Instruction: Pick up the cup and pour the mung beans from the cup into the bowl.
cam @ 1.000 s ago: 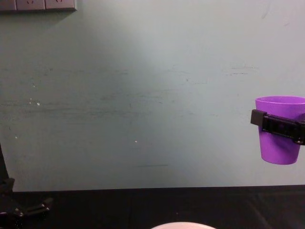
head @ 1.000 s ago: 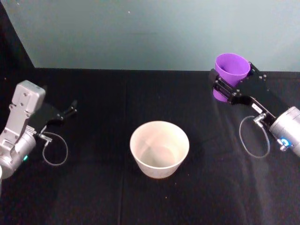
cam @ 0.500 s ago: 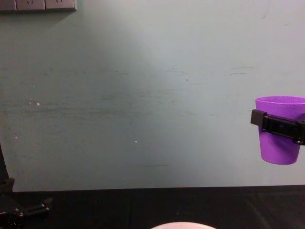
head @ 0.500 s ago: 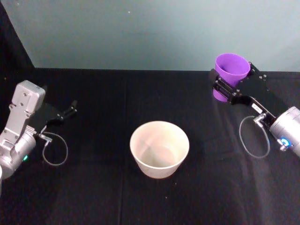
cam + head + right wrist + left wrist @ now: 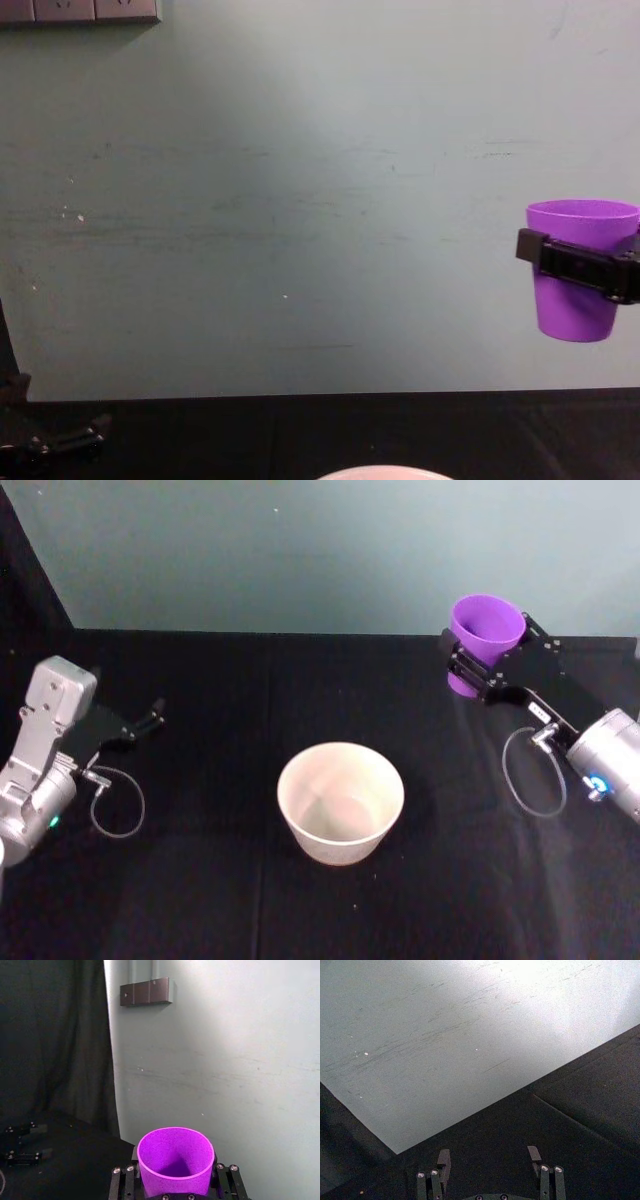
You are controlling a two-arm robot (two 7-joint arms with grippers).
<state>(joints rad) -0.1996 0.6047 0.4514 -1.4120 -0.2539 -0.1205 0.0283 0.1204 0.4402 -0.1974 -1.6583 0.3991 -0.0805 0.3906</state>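
My right gripper (image 5: 487,658) is shut on the purple cup (image 5: 486,632), holding it upright well above the table at the far right; the cup (image 5: 575,270) hangs in front of the wall in the chest view. In the right wrist view I look into the cup (image 5: 175,1160) from above, and its shadowed inside hides the mung beans. The bowl (image 5: 340,798) stands at the table's middle, pale and showing no contents; only its rim (image 5: 372,472) peeks up in the chest view. My left gripper (image 5: 152,716) rests open at the left, its fingers (image 5: 443,1159) spread over bare cloth.
Black cloth covers the table (image 5: 200,880), which ends at a pale green wall (image 5: 300,550). A dark curtain (image 5: 50,1035) hangs at the left side. Cable loops (image 5: 118,805) trail from both wrists onto the cloth.
The right gripper has carried the cup slightly left, toward the bowl. The left arm has barely shifted.
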